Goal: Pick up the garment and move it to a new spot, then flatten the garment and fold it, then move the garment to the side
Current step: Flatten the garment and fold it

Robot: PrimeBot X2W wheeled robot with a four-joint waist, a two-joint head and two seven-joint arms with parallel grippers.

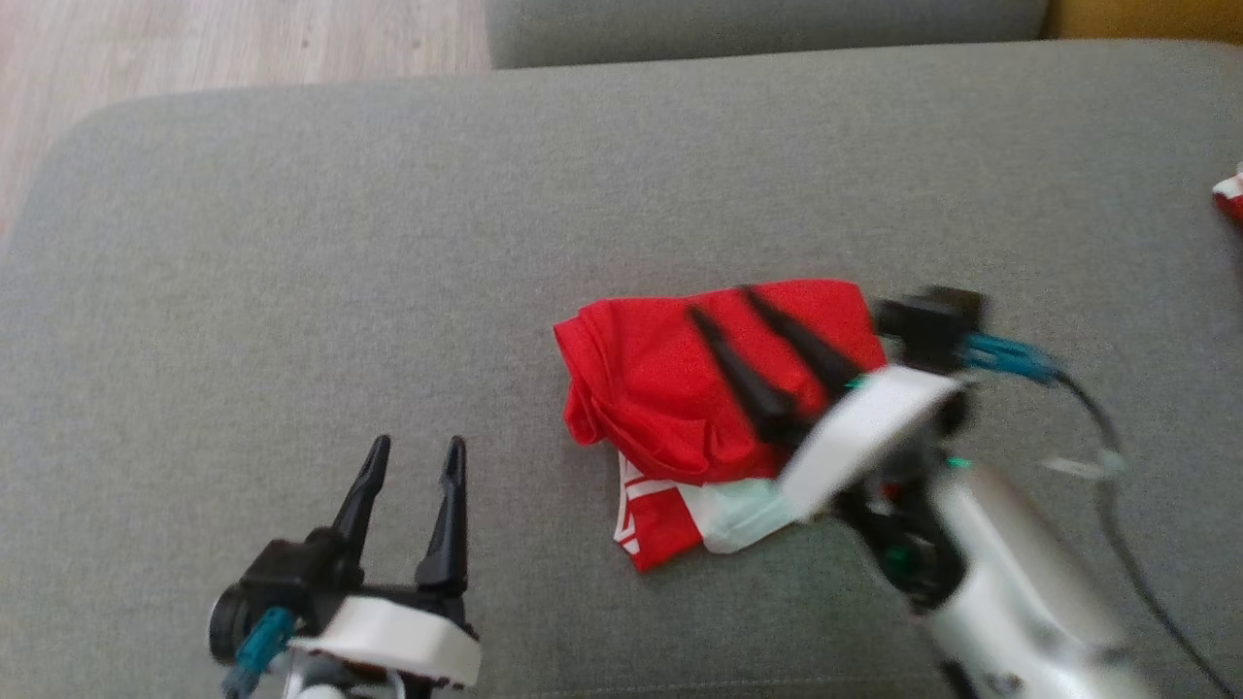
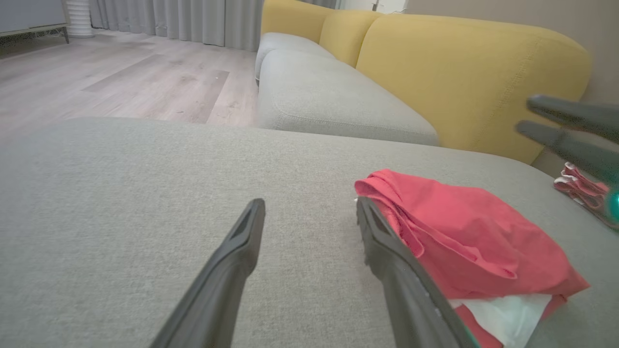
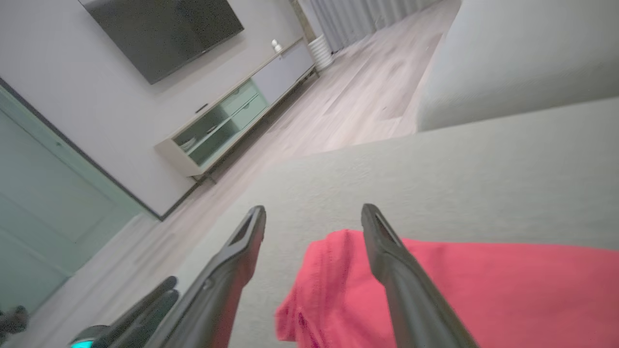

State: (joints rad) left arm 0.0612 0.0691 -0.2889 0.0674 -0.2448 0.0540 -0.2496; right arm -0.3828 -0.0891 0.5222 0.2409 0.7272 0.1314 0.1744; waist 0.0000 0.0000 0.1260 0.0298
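The large grey sofa cushion (image 1: 291,243) takes most of the head view. Behind it is another grey cushion (image 2: 464,72), and to the left a pale wooden floor (image 2: 145,82).

The garment (image 1: 660,379) lies a little right of the cushion's middle, as a crumpled heap and not flat. It is bright red, with loose folds on top. At the near side a red part with white print and a pale, whitish layer come out from under the red cloth. Its long axis seems to go roughly from left to right, with the printed side toward the robot, but the heap is too crumpled to be sure.

The right gripper (image 1: 719,302) is over the far half of the garment, fingers pointing away and to the left. In the right wrist view its fingers (image 3: 387,251) stand wide apart and hold nothing, with the red cloth under them. The arm is blurred, so I cannot tell if they touch the cloth.

The left gripper (image 1: 419,443) is also wide and holds nothing. It is over the bare cushion, to the left of the garment and apart from it.

A small red and white thing (image 1: 1229,194) lies at the cushion's far right.
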